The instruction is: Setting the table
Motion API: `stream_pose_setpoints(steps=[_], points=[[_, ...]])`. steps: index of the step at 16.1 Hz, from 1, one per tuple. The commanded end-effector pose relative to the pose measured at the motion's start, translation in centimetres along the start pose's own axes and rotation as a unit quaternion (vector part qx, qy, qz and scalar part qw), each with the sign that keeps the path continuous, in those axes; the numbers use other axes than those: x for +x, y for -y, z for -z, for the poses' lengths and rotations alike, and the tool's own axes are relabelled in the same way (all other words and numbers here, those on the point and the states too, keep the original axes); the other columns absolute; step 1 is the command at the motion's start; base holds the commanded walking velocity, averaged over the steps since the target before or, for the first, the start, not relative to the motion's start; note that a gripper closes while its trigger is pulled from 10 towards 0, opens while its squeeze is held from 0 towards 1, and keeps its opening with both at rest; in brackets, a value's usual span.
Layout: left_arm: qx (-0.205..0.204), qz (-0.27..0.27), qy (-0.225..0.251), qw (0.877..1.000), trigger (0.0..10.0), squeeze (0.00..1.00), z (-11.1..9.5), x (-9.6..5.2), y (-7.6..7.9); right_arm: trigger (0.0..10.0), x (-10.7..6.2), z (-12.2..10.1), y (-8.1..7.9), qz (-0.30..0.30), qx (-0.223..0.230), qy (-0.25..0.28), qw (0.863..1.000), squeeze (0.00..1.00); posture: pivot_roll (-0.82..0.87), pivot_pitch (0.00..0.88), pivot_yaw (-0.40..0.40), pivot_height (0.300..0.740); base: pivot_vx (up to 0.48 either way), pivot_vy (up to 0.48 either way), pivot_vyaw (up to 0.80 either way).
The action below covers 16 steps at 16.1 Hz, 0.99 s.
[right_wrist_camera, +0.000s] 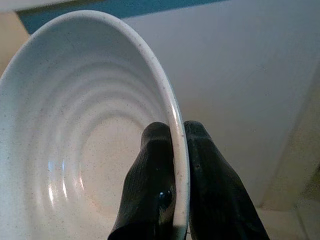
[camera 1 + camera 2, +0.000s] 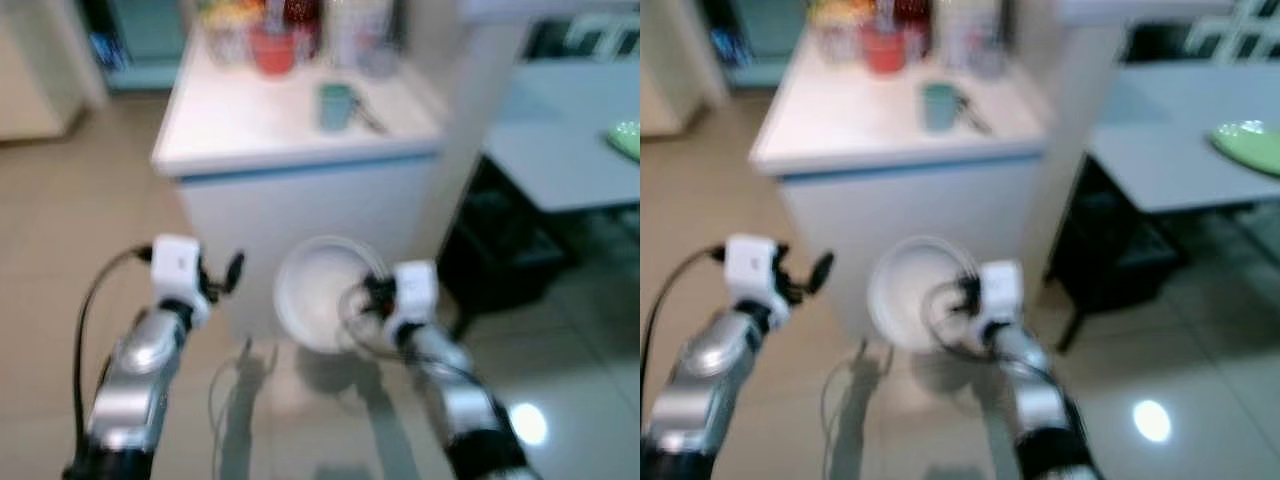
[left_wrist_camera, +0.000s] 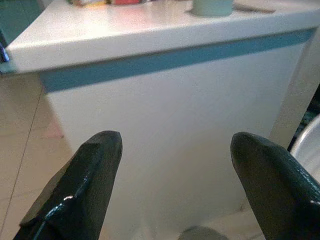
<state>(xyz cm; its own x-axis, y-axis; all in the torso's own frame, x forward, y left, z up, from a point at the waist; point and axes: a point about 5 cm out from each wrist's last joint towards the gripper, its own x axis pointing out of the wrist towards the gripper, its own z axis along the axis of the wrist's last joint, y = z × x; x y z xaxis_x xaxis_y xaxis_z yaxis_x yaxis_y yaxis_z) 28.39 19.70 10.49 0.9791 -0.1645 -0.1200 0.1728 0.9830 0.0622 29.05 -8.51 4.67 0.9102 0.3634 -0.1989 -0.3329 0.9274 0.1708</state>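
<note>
The white speckled ceramic bowl with ringed inner walls [image 1: 85,135] is hanging in the air in front of the white cabinet with a blue strip under its top [image 2: 300,200], held by the right gripper [image 1: 177,165]. The gripper's two black fingers are pinching the bowl's rim, one inside the wall and one outside, nearly closed on it. The bowl is tilting so its open mouth is facing up and toward the robot; being round, it has no long axis, and its rim is standing roughly edge-on to the fingers. It is sitting between the two arms, just beside the cabinet front and below the counter edge.

The left gripper [image 3: 175,165] is hovering apart from the bowl, fingers spread wide with nothing between them, pointing at the cabinet face.

On the white counter top [image 2: 240,115] a pale green cup [image 2: 336,105] is standing near the front edge, with a red cup [image 2: 273,50] and blurred jars behind. To the robot's right a grey table [image 2: 1170,150] is carrying a light green plate [image 2: 1250,145]. Tan tiled floor [image 2: 60,230] is lying open to the left.
</note>
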Motion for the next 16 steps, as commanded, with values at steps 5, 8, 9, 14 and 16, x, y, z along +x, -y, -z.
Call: stream_pose_setpoints(steps=[5, 8, 9, 14, 16], points=[[0.024, 0.004, -0.017, 1.0, 10.0, 0.0, 0.01, 0.69, 0.58, 0.0, 0.21, -1.44, 0.76, 0.011, -0.008, 0.028, 1.0, 0.0, 0.16, 0.0, 0.062, 0.74, 0.413, -0.125, 0.0], [0.03, 0.004, -0.019, 0.999, 10.0, 0.0, -0.08, 0.86, 0.64, 0.0, 0.18, -1.4, 0.69, 0.012, -0.008, 0.029, 0.999, 0.0, 0.16, 0.0, 0.063, 0.74, 0.441, 0.0, 0.0], [0.029, 0.005, -0.018, 0.999, 10.0, 0.0, -0.13, 0.91, 0.71, 0.0, 0.19, -1.45, 0.67, 0.011, -0.008, 0.03, 0.999, 0.0, 0.16, 0.0, 0.063, 0.74, 0.42, 0.0, 0.0], [0.013, 0.006, 0.003, 1.0, 10.0, 0.0, -0.39, 0.75, 1.08, 0.0, 0.24, -1.39, 0.73, 0.008, -0.01, 0.029, 0.999, 0.0, 0.16, 0.0, 0.064, 0.74, 0.136, -0.415, 0.0], [0.011, 0.0, 0.007, 1.0, 10.0, 0.0, -0.47, 0.78, 1.07, 0.0, 0.34, -1.44, 0.7, 0.007, -0.011, 0.029, 1.0, 0.0, 0.16, 0.0, 0.064, 0.74, 0.0, 0.0, 0.0]])
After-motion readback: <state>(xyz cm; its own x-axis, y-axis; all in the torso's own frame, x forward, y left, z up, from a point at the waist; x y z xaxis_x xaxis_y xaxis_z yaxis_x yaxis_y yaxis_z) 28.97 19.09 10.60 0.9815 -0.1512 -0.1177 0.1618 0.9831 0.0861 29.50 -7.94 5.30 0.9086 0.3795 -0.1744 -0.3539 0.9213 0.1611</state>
